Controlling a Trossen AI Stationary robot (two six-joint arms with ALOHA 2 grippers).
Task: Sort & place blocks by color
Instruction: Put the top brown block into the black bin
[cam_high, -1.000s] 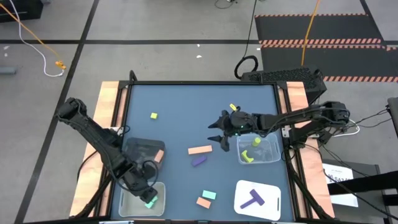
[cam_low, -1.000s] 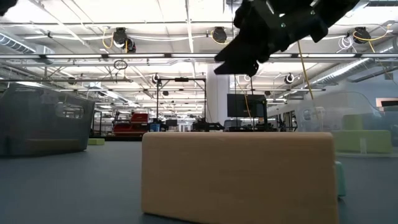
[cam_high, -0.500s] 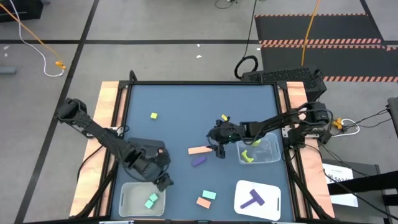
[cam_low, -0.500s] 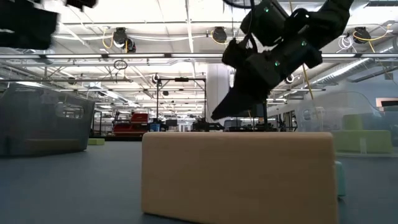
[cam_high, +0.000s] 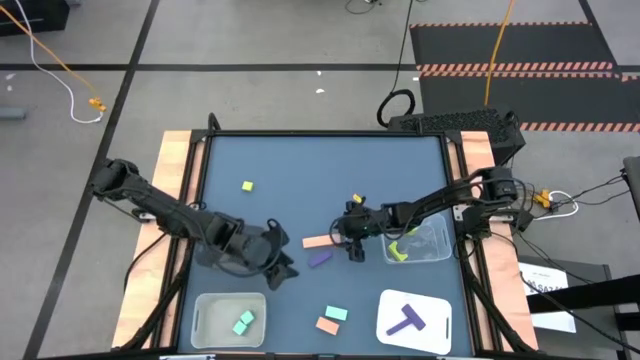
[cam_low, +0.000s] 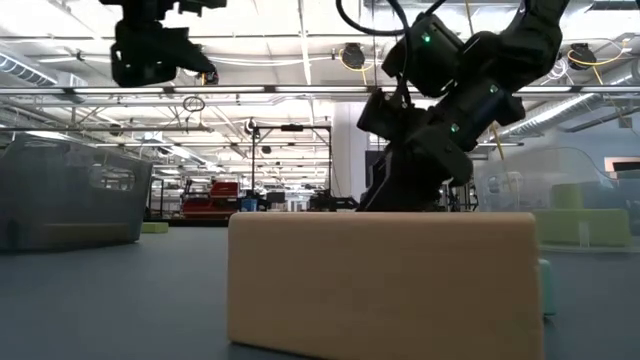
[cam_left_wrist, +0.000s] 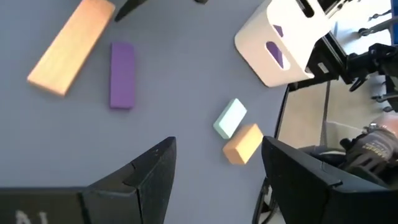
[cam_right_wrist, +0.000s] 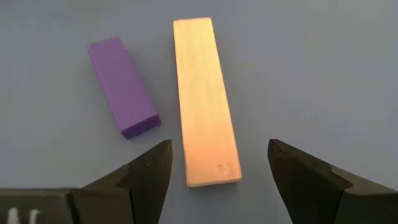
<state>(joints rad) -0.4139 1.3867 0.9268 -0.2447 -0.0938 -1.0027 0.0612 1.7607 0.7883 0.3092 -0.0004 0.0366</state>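
Right gripper (cam_right_wrist: 214, 163) hangs open just above the long orange bar (cam_right_wrist: 204, 99); the purple bar (cam_right_wrist: 121, 84) lies beside that one on the blue table (cam_high: 300, 170); left gripper (cam_high: 281, 268) is open and empty, near the purple bar's other side.

table (cam_high: 300, 160): dark blue top | on it: blocks (cam_high: 320, 241), trays (cam_high: 415, 320), bins (cam_high: 228, 320)

A dark blue table (cam_high: 300, 170) carries a white tray (cam_high: 432, 310) at five o'clock, a clear bin (cam_high: 212, 320) at seven, another clear bin (cam_high: 432, 240) at three.
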